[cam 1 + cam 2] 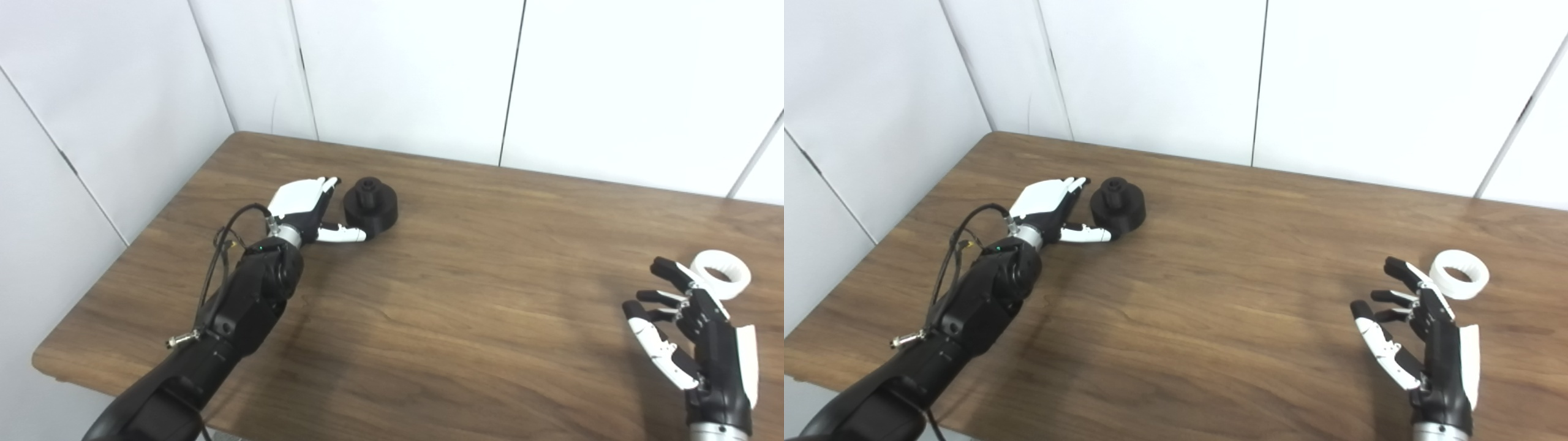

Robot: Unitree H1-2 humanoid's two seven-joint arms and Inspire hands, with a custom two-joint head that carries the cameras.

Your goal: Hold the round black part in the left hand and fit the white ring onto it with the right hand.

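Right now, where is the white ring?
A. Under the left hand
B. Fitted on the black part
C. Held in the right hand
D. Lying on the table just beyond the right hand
D: the ring lies flat on the table, just past the fingertips of the open right hand, which holds nothing; the black part sits far off by the left hand.
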